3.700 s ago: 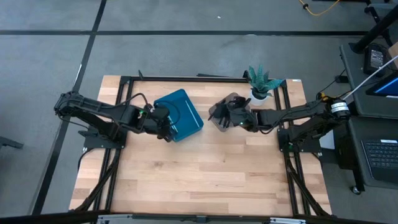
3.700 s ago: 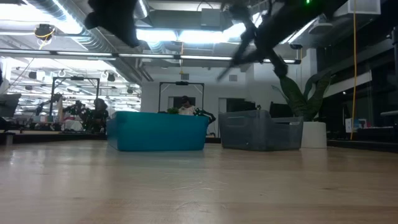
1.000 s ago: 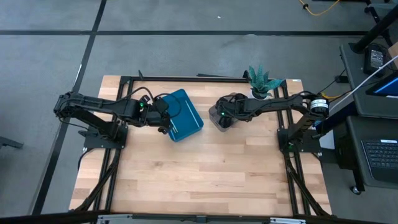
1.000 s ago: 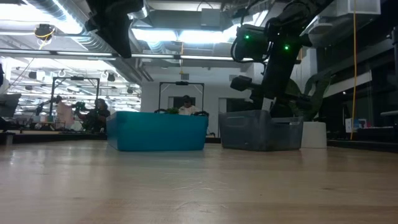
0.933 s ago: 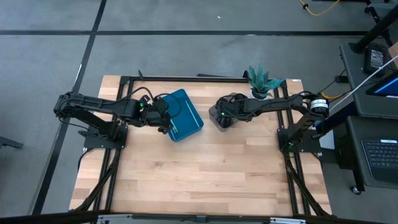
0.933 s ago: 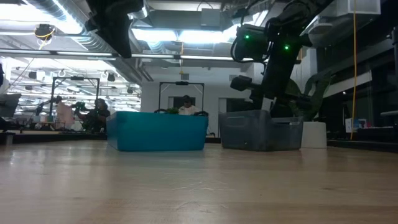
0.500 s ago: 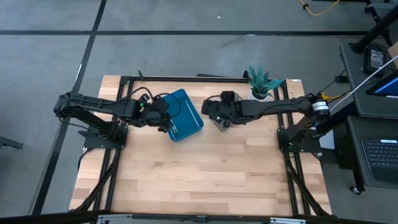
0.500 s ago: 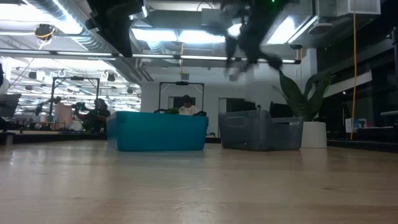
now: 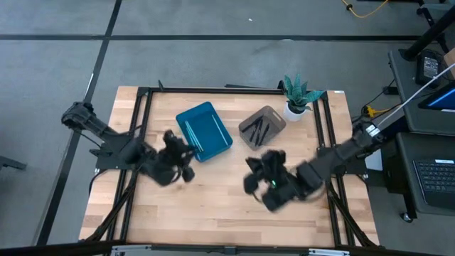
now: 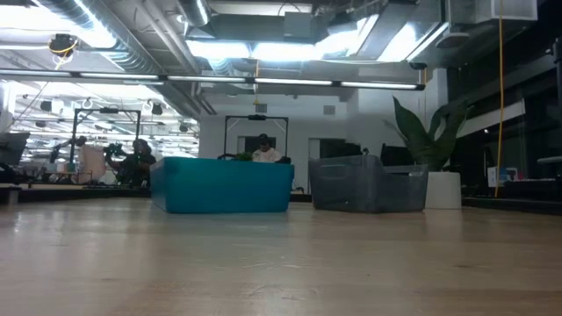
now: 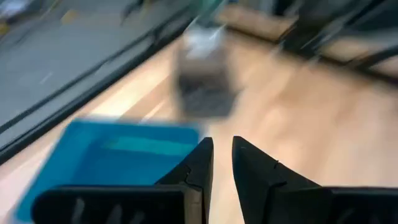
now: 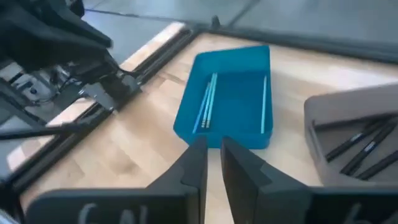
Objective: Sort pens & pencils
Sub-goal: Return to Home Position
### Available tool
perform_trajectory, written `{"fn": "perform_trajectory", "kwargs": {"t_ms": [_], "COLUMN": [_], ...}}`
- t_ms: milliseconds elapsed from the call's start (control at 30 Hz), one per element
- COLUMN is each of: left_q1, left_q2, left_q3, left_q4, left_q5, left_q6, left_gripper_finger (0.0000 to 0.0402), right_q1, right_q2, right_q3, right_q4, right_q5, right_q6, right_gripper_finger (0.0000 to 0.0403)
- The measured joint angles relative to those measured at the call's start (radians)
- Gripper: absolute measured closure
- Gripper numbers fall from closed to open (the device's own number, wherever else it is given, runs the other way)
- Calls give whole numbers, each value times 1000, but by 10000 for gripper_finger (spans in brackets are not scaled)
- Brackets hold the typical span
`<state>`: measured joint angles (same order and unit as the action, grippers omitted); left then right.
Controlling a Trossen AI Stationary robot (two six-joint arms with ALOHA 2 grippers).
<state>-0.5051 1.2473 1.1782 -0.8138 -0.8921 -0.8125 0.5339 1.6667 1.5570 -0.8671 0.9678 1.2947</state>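
Note:
The light blue sticks (image 12: 207,102) lie flat in the blue tray (image 9: 204,131), which rests on the table's far half. The black sticks (image 12: 360,144) lie in the grey tray (image 9: 261,126) to its right. My left gripper (image 9: 176,165) hovers over the wood, nearer than the blue tray and to its left. In its wrist view its fingers (image 11: 222,149) are shut on nothing. My right gripper (image 9: 257,176) hovers nearer than the grey tray. Its fingers (image 12: 213,149) are also shut and empty. Neither arm shows in the low view.
A potted plant (image 9: 297,96) stands at the far right, beside the grey tray. Both trays (image 10: 224,184) (image 10: 367,184) sit side by side across the table's far half. Bare wood (image 9: 220,206) stretches to the near edge. Black frame rails run along the table's sides.
Both arms have drawn back from the trays toward the table's near edge. My right gripper first rose out of the grey tray, then swung near. My left gripper left the blue tray's left side. Both have gone out of the low view.

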Motion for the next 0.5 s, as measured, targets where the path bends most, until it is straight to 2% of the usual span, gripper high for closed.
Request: {"fn": "perform_trajectory", "kwargs": {"t_ms": [133,233,333,400,433,500], "left_q1": [-108,-133,-119,-89,-70,-26], "left_q2": [37,64,69,64,58,47], "left_q3": [0,0,0,0,0,0], "left_q4": [335,504,534,521,510,494], "left_q5": [-103,-188,-269,-284,-282,-261], "left_q6": [214,356,390,389,386,381], "left_gripper_finger": [347,347,347,347,347,347], "right_q1": [148,256,349,399,419,440], "right_q2": [2,-2,-28,-46,-56,-100], "right_q3": [1,32,76,99,102,72], "right_q4": [-86,-244,-481,-666,-713,-684], "right_q5": [164,252,289,310,317,356], "right_q6": [45,122,265,397,455,399], "right_gripper_finger": [356,356,356,356,356,356]}}
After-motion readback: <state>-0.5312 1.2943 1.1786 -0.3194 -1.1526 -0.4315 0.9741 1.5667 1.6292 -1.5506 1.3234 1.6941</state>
